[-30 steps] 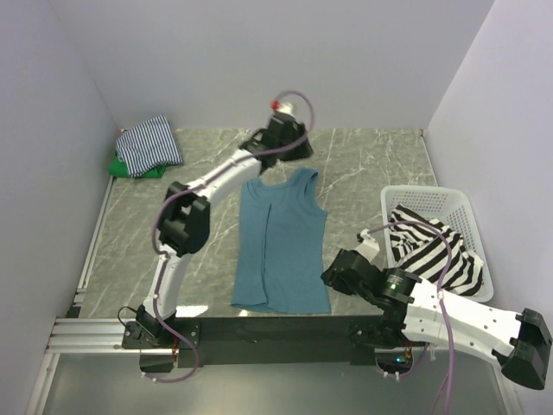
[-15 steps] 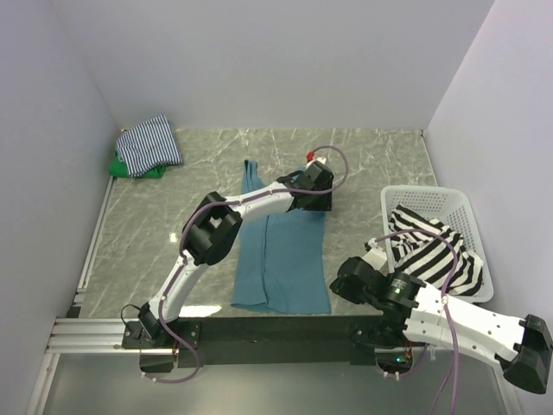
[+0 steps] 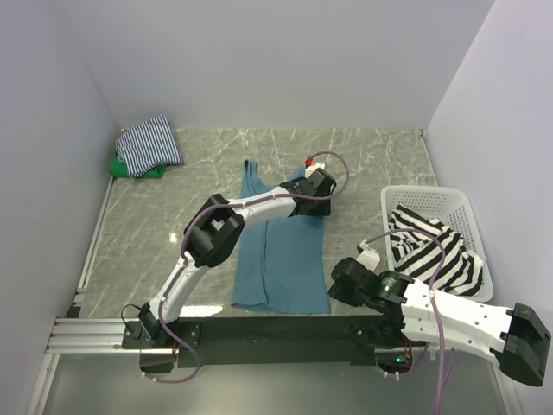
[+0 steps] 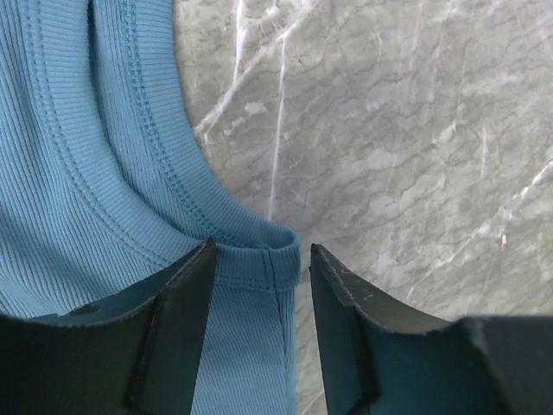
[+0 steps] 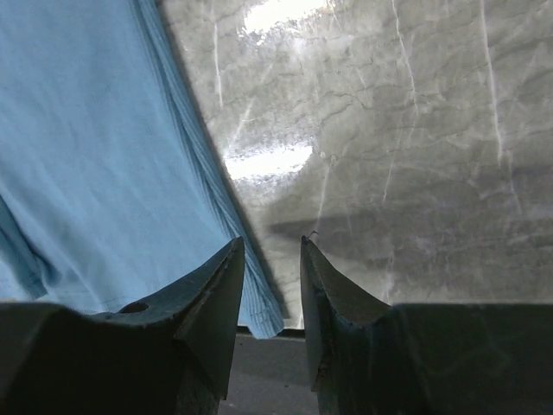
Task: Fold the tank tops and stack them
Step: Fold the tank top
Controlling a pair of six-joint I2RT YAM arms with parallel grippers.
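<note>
The teal-blue tank top (image 3: 281, 251) lies flat in the middle of the table (image 3: 380, 160), straps toward 12 o'clock and hem toward 6 o'clock. Expect it to be light, limp ribbed knit. It will drape, stretch and drag on the marble rather than hold any shape, so lift by the stitched edges, where the cloth is doubled and gives the pads something to bite.

Your left gripper (image 4: 261, 252) stands part open and holds nothing. Its jaws sit either side of the underarm corner on the right side of the garment, which is a good place to pinch. Your right gripper (image 5: 270, 245) has a narrower gap and is also empty. It is over the hem corner (image 5: 263, 316) at 5 o'clock, with bare table showing between the jaws. I judge that you must get fully onto the seam there, or a single thin layer may slip out.

The thin navy-white striped top (image 3: 149, 145) rests on the green one (image 3: 121, 166) at the 10 o'clock corner. The bold black-white striped top (image 3: 432, 251) sits crumpled in the basket (image 3: 471, 216) at 3 o'clock
</note>
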